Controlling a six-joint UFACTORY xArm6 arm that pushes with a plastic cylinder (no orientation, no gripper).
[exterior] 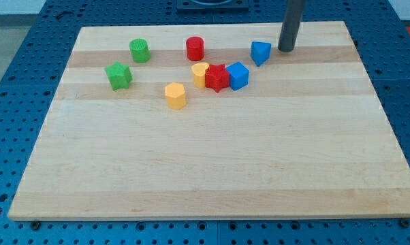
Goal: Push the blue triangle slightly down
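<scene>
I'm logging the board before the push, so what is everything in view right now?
blue triangle: 1, blue, upper right of the cluster, just left of my tip.
blue cube: 1, blue, right end of the central cluster.
red star: 1, red, between blue cube and yellow heart.
yellow heart: 1, yellow, left end of the cluster.
yellow hexagon: 1, yellow, below-left of the cluster.
red cylinder: 1, red, top centre.
green cylinder: 1, green, top left.
green star: 1, green, leftmost.
wooden board: 1, light wood.
my tip: 1, dark rod, right of the blue triangle, apart.

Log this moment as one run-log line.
tip: right of blue triangle, apart | blue cube: touching red star | push: not started
</scene>
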